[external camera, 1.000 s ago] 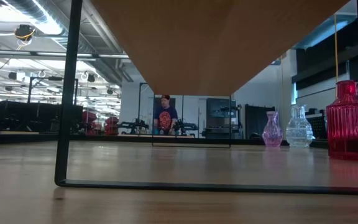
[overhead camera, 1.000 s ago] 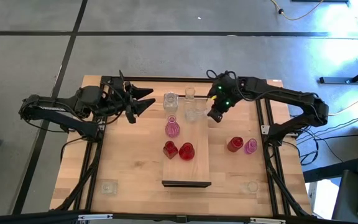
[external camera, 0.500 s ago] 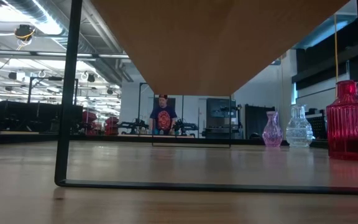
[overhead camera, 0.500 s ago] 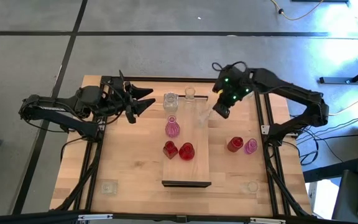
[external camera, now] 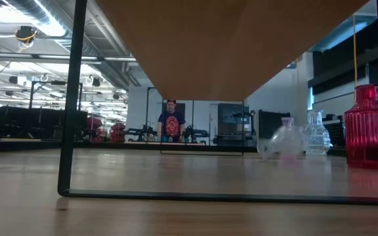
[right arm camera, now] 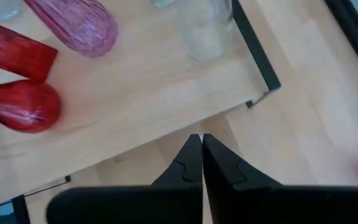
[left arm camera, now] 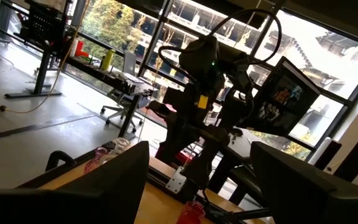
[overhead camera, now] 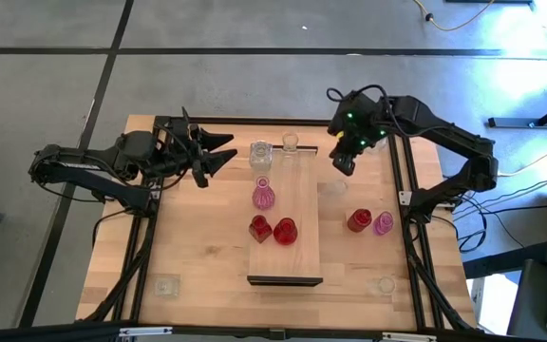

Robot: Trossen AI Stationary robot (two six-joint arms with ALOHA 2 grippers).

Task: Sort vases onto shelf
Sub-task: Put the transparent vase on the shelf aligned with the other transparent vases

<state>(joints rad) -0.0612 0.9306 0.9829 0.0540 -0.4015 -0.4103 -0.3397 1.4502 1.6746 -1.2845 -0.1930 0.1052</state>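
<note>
Two red vases (overhead camera: 273, 229) stand nearest on the shelf (overhead camera: 286, 256), a pink one (overhead camera: 263, 197) behind them, clear ones (overhead camera: 260, 153) at its far end. Beyond, the right gripper (overhead camera: 343, 163) hovers pinched shut, empty; the left gripper (overhead camera: 218, 152) waits spread wide, holding nothing.

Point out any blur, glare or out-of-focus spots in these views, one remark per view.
Low view: a clear glass vase near the right is smeared into a ghostly streak, while the ribbed red glass vase stays crisp. High view: a faint clear smudge lies on the wooden tabletop. Left wrist view: bright windows wash out the background. Right wrist view: the right gripper looks soft.
</note>
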